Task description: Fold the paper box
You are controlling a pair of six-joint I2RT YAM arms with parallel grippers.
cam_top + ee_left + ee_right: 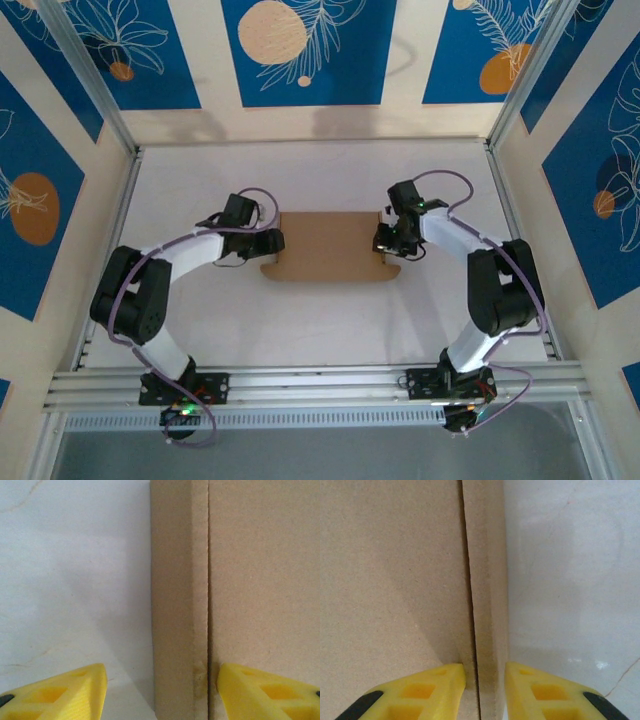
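the paper box [328,245] lies in the middle of the table [330,320], a shallow brown cardboard rectangle with its long side running left to right. two small rounded tabs poke out at the corners of its near edge. its top face looks plain and flat.

the left gripper [268,243] sits at the box's left end. from the left wrist we see the cardboard [260,580] with a narrow strip along its edge, set off from the main panel by a crease. the left gripper [161,670] stands wide across that strip: one yellow finger [75,690] is over the bare table [75,580], well clear of the cardboard, and the other is over the main panel just past the crease.

the right gripper [385,240] sits at the box's right end. from the right wrist the same kind of edge strip runs up the cardboard [385,580], with the pale table [570,580] beside it. the right gripper [485,667] is narrow, with one yellow finger [440,685] on each side of the strip and very close to it. we cannot tell whether they actually pinch it.

both arms reach in from a metal rail [320,380] at the near edge. blue wall panels [310,50] with leaf drawings and orange discs surround the table.
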